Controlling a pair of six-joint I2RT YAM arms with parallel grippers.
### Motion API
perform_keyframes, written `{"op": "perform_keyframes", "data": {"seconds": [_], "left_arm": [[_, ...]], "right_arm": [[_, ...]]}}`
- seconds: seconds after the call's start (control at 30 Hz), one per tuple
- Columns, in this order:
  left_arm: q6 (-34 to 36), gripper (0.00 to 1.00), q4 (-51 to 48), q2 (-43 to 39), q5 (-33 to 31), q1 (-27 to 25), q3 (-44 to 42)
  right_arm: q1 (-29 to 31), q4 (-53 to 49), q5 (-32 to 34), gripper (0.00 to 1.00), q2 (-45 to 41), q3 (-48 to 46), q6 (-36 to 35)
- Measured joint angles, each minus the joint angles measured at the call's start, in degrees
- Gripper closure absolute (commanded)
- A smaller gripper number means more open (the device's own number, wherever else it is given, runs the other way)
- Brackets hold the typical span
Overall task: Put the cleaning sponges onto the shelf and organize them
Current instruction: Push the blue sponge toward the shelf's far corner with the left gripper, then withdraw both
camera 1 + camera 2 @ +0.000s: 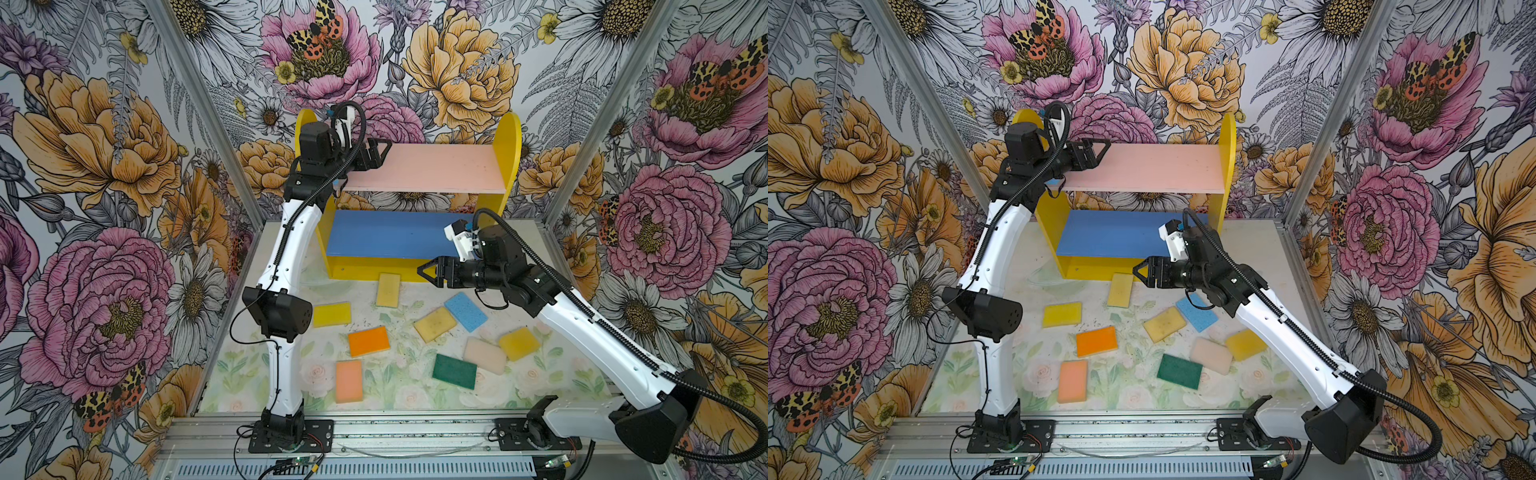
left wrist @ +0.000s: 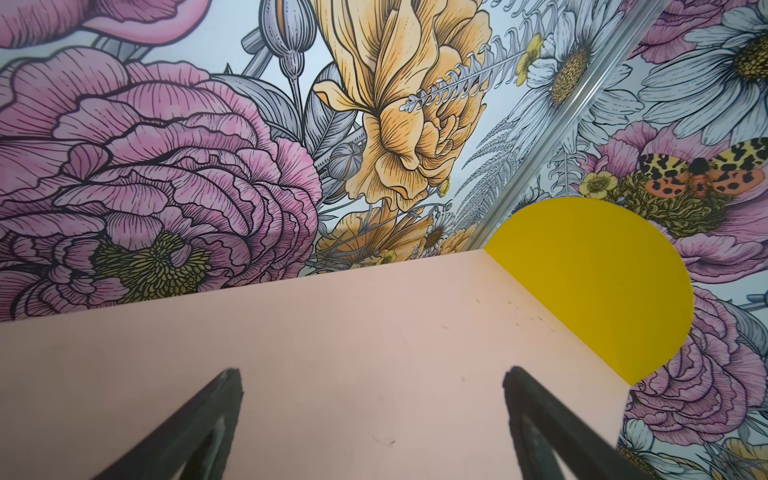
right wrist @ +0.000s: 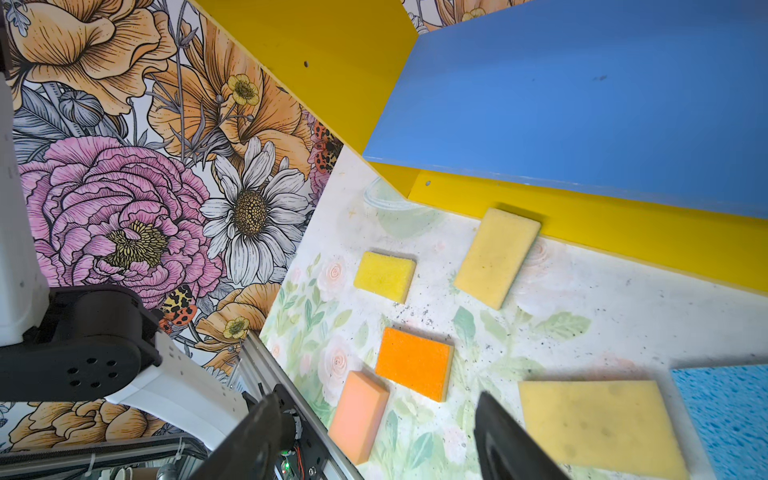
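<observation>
Several cleaning sponges lie flat on the table in front of the shelf (image 1: 509,137): a pale yellow one (image 1: 388,289) by its base, a bright yellow (image 1: 332,314), an orange (image 1: 368,341), a peach (image 1: 349,381), a light blue (image 1: 466,311), a cream (image 1: 485,355) and a dark green (image 1: 454,371). My left gripper (image 1: 385,145) (image 2: 372,370) hovers open and empty over the left end of the pink upper board (image 2: 374,324). My right gripper (image 1: 420,268) (image 3: 376,395) stands open and empty in front of the blue lower board (image 3: 582,104), above the table.
Two more yellow sponges (image 1: 435,324) (image 1: 519,343) lie beside the blue and cream ones. Flowered walls close in the back and both sides. An aluminium rail (image 1: 415,432) carrying both arm bases runs along the front edge.
</observation>
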Motion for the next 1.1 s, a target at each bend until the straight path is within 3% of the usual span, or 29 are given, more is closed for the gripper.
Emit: {"op": "perform_keyframes", "data": {"seconds": [0.37, 0.53, 0.83, 0.97, 1.1], "left_arm": [[-9.55, 0.01, 11.41, -0.57, 9.66, -1.75, -2.86], [-11.74, 0.01, 12.52, -8.31, 14.01, -6.29, -11.91], [-8.02, 0.01, 12.09, -42.34, 12.74, -18.45, -50.53], [-8.22, 0.01, 13.00, -54.73, 7.04, -21.86, -68.32], [-11.96, 0.02, 15.43, -61.70, -0.22, -24.61, -87.34]], "right_arm": [[-0.76, 0.42, 1.70, 0.26, -6.75, -5.57, 1.46], [-3.19, 0.35, 3.50, 0.25, -11.91, -12.15, 2.75], [-11.85, -0.09, 6.95, 0.29, -17.88, -25.29, 6.56], [-16.68, -0.33, 9.33, 0.30, -18.34, -31.74, 8.39], [-18.93, -1.01, 12.39, 0.32, -15.87, -35.17, 10.27]]}}
